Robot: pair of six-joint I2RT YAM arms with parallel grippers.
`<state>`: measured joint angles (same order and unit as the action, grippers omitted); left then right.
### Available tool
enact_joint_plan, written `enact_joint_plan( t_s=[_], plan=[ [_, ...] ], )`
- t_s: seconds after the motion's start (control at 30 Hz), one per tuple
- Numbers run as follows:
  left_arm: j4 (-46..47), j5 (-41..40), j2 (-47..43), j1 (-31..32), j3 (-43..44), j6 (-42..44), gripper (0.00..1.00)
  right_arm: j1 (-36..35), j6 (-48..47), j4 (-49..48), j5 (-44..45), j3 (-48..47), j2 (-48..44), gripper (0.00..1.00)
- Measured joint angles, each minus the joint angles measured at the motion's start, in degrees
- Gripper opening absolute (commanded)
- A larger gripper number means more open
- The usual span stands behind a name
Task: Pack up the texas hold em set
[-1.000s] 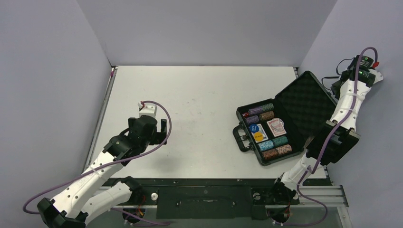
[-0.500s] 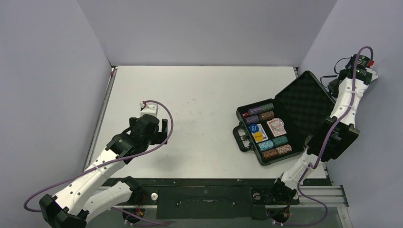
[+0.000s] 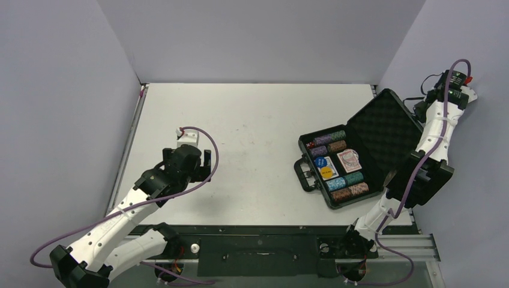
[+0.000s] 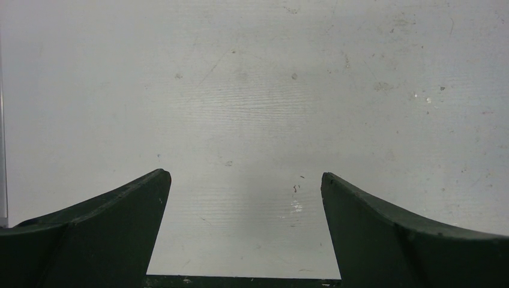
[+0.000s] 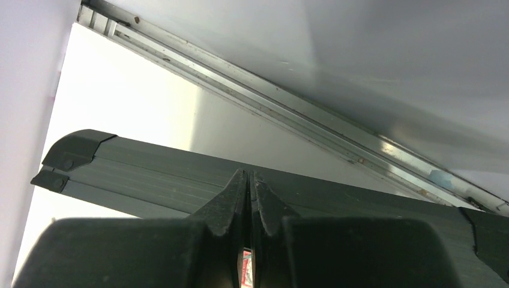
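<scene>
Left gripper (image 4: 243, 175): low over the near-left part of the worktop (image 3: 252, 114), jaws released and spread wide, only bare scuffed surface between them. Black case (image 3: 359, 198): on the right side of the worktop, open, set at an angle, handle (image 3: 302, 174) on its near-left side. Contents of the foam-lined base: a row of poker chips (image 3: 348, 186) laid on edge along the near end, a second row (image 3: 330, 139) along the far end; between the rows a yellow disc (image 3: 326, 173) and a blue disc (image 3: 319, 161) just beside a card deck (image 3: 348, 160); red dice (image 3: 310, 144) at the far-left corner. Lid (image 3: 384, 129): raised, foam face showing, leaning toward the far right. Right gripper (image 5: 248, 175): high at the far-right corner, behind the lid's upper edge, jaws clenched together with nothing between them; tips close against the lid's ribbed outer face, contact cannot be told.
</scene>
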<state>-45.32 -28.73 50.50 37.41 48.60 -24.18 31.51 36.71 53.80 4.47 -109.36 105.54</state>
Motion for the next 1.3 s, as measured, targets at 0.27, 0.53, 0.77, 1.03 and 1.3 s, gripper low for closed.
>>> enact_joint_plan(
  t_s=[0.27, 0.53, 0.77, 1.03, 1.3],
  plan=[
    [0.00, 0.02, 0.04, 0.00, 0.00, 0.00, 0.96, -0.39, 0.44, -0.68, -0.26, 1.84, -1.95, 0.00],
    [0.00, 0.02, -0.35, 0.00, 0.00, 0.00, 0.96, -1.62, 0.63, -1.14, -0.24, 3.67, -4.55, 0.00],
    [0.00, 0.04, -0.46, 0.00, 0.00, 0.00, 0.96, -4.57, 1.11, -1.90, -0.44, 5.88, -8.04, 0.00],
    [0.00, 0.31, -0.90, 0.00, 0.00, 0.02, 0.96, -8.63, 2.69, -4.26, -1.27, 9.49, -11.87, 0.00],
    [0.02, 1.27, -0.92, 0.00, 0.00, 0.07, 0.96, -10.56, 3.61, -5.57, -1.27, 12.81, -15.28, 0.00]
  ],
)
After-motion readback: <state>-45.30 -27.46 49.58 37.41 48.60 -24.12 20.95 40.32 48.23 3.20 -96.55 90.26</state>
